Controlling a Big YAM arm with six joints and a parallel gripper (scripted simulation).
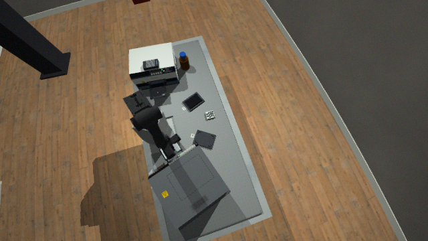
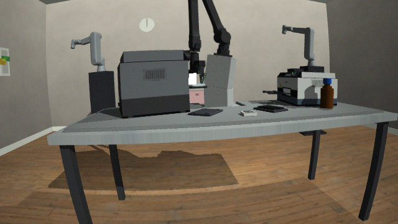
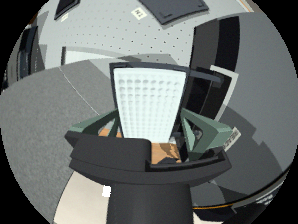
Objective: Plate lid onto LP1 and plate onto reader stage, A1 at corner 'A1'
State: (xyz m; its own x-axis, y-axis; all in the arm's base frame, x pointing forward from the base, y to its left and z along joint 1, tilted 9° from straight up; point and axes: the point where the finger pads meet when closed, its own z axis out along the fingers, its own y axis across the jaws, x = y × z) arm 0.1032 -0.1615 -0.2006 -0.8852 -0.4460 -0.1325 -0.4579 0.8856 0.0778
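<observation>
My gripper (image 3: 150,111) (image 2: 199,81) is closed, with its green fingers against either side of the white many-welled plate (image 3: 149,97). The plate is uncovered and lies within the dark frame of the reader's stage (image 3: 150,65), in front of the large grey reader (image 1: 190,184) (image 2: 153,84). Well A1 and the engraving cannot be read, and the plate's near end is hidden by the gripper body. The dark rimmed holder at LP1 (image 1: 193,102) (image 2: 269,110) lies flat; a clear lid on it cannot be made out. The dispenser's stage (image 1: 158,92) shows no plate.
The white dispenser (image 1: 152,58) (image 2: 306,87) stands at the bench's other end, with the capped brown bottle (image 1: 184,63) (image 2: 327,94) upright beside it. The dark N1 nest (image 1: 204,139) (image 2: 206,112) lies near the reader. A small white patterned block (image 1: 210,115) (image 2: 248,113) lies between the two positions.
</observation>
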